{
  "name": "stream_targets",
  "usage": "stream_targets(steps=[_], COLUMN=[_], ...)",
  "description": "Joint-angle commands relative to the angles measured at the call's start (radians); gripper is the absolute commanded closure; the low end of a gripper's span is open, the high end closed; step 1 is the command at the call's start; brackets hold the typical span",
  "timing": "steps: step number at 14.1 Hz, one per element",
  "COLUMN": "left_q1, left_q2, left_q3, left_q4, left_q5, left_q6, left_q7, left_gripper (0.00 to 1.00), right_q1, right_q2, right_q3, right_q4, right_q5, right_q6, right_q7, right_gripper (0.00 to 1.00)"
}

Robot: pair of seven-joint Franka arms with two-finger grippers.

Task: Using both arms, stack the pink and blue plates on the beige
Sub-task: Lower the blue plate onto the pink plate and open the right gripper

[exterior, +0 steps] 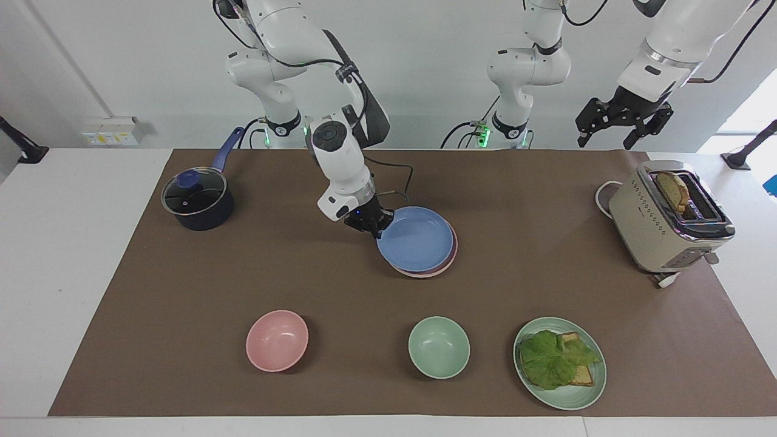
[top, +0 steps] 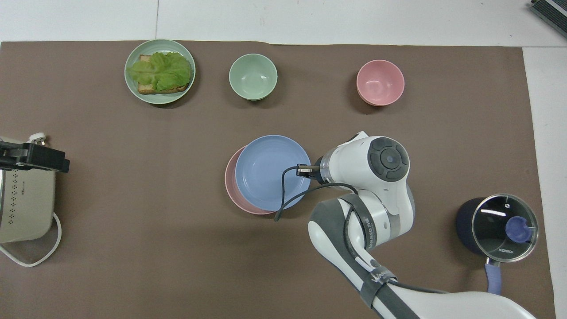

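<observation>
My right gripper (exterior: 375,229) (top: 305,170) is shut on the rim of the periwinkle blue plate (exterior: 419,240) (top: 266,170), at the edge toward the right arm's end. The blue plate covers most of the pale pink plate (exterior: 428,273) (top: 231,184), which lies on the brown mat with only a crescent of its rim showing. Whether the two plates touch I cannot tell. No beige plate is in view. Over the toaster my left gripper (exterior: 607,142) (top: 44,159) waits high up, open and with nothing in it.
A toaster (exterior: 668,218) (top: 22,204) stands at the left arm's end and a lidded dark pot (exterior: 197,203) (top: 496,226) at the right arm's end. Farthest from the robots stand a pink bowl (exterior: 277,340) (top: 380,83), a green bowl (exterior: 438,347) (top: 253,76) and a green plate (exterior: 583,397) (top: 131,88) bearing lettuce and toast.
</observation>
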Motion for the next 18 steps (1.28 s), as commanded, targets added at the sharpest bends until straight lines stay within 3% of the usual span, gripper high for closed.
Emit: stream_targets(steps=[1,10,14,18], left_q1=[0.012,0.029,0.030,0.030], left_q2=[-0.022,-0.022,-0.022,-0.022], left_q3=[-0.003,0.003,0.003,0.003], left_q4=[-0.019,-0.016,-0.016,-0.016], left_q5=[-0.006,-0.031,-0.031,-0.029], left_q6=[-0.008,-0.008,-0.008,-0.010], left_q7=[0.009,0.011,0.011,0.011], left_gripper=[0.00,0.00,0.00,0.00], right_q1=[0.005,0.006,0.006,0.005], right_q2=[0.025,0.036,0.036,0.036], right_q3=[0.003,0.020,0.022,0.022], right_q4=[0.018,0.018,0.015,0.025], right_q5=[0.022,0.079,0.079,0.078], right_q6=[0.022,0.035,0.035,0.035], right_q7=[0.024,0.039,0.036,0.030], right_gripper=[1.00,0.98,0.76,0.22])
